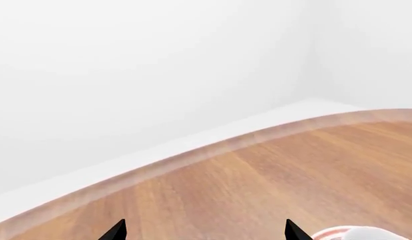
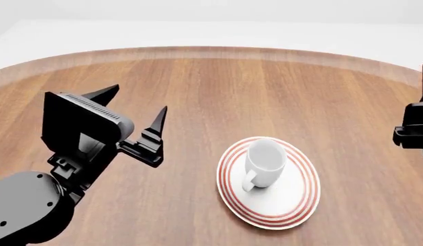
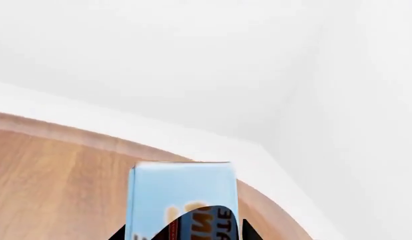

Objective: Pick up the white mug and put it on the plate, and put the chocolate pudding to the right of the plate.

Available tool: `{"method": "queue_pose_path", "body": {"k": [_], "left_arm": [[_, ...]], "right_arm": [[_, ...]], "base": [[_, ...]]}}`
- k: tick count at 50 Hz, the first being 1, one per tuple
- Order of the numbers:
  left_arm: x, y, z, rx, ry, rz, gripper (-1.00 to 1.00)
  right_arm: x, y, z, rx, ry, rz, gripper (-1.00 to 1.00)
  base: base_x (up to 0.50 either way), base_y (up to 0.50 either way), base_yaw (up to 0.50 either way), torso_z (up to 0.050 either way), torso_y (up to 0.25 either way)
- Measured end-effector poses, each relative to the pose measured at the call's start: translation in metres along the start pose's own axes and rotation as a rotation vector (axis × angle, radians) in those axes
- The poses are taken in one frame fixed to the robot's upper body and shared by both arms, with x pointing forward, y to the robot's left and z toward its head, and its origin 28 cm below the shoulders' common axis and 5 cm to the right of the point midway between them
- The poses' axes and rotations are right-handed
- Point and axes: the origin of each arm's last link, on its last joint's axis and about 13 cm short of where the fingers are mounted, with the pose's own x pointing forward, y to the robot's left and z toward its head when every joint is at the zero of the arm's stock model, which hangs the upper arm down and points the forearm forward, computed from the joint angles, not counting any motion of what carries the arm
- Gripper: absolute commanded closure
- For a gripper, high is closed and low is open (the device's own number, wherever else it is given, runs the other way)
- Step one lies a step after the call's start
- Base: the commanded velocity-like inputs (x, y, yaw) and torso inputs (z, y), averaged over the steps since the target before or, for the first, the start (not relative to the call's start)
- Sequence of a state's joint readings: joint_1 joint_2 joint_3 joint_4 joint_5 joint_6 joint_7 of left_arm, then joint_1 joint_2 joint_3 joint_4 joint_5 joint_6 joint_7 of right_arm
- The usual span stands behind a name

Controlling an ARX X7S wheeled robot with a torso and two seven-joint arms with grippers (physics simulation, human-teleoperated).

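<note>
Reading only mirrored "ETA" on the chocolate pudding [image 3: 181, 200] our right gripper [image 3: 182, 235] pinches; left gripper [image 2: 136, 110] spread, mug [image 2: 264, 163] on plate [image 2: 300, 197] at its 4 o'clock.

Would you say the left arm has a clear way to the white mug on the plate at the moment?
Probably yes. The left gripper is open and holds nothing, and only bare table lies between it and the white mug, which stands upright on the plate.

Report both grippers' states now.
Left gripper: open, empty.
Right gripper: shut on the chocolate pudding.
</note>
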State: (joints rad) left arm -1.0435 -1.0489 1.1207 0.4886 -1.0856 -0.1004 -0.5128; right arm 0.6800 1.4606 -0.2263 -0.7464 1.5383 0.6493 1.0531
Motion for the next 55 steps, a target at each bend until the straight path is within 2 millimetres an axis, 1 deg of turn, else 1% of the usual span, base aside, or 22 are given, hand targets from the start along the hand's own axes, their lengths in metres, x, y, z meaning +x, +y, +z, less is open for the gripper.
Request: {"method": "queue_pose_path", "body": {"k": [16, 25, 31, 44, 55], "left_arm": [[0.003, -0.003, -0.002, 0.004, 0.007, -0.018, -1.00], [0.004, -0.004, -0.002, 0.006, 0.010, -0.023, -1.00], [0.005, -0.005, -0.002, 0.007, 0.013, -0.025, -1.00], [0.006, -0.006, -0.003, 0.012, 0.017, -0.029, -1.00], [0.006, -0.007, -0.004, 0.013, 0.023, -0.033, -1.00]], "right_arm": [[0.038, -0.004, 0.008, -0.023, -0.012, 0.090, 1.00], [0.057, -0.006, 0.009, -0.021, 0.004, 0.119, 1.00], [0.073, -0.009, 0.010, -0.022, 0.026, 0.134, 1.00], [0.119, -0.011, 0.009, 0.082, 0.183, 0.170, 1.00], [0.156, -0.002, 0.003, 0.131, 0.294, 0.207, 1.00]], "base": [[0.00, 0.00, 0.00, 0.000, 0.000], [0.00, 0.00, 0.00, 0.000, 0.000], [0.00, 0.00, 0.00, 0.000, 0.000], [0.00, 0.00, 0.00, 0.000, 0.000], [0.00, 0.00, 0.00, 0.000, 0.000]]}}
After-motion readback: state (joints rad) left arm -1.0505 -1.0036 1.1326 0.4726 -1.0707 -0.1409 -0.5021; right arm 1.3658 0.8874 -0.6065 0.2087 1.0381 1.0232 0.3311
